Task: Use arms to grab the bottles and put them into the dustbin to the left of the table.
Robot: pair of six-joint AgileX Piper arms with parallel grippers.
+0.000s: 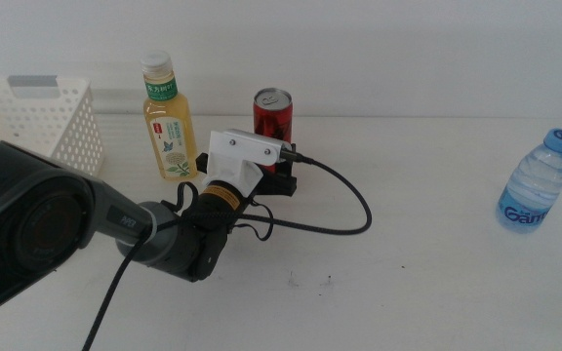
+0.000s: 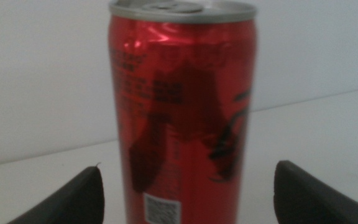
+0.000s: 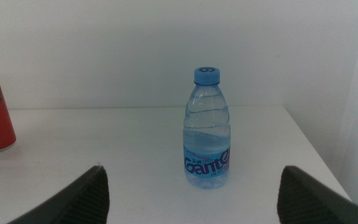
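Landmark: we take the slim red aluminium can (image 1: pixel 272 115) as our reference; it stands upright on the flat white tabletop (image 1: pixel 427 283).
Left gripper: our left gripper (image 1: pixel 283 177) sits just in front of the can; in the left wrist view its two dark jaws are spread wide, one on each side of the can (image 2: pixel 182 112), not touching it and holding nothing. We judge they are lined up this way so that closing takes the can by its body.
Tea bottle: the yellow tea bottle with white cap and green label (image 1: pixel 167 117) stands upright just left of the can, apart from it.
Dustbin: the white perforated plastic basket (image 1: pixel 42 122) stands further left of the can, beyond the tea bottle, ready to receive the bottles.
Water bottle: the clear blue-capped plastic bottle (image 1: pixel 536 181) stands upright well to the right of the can.
Right gripper: our right gripper (image 3: pixel 194 205) waits facing that bottle (image 3: pixel 207 128), jaws wide apart and empty.
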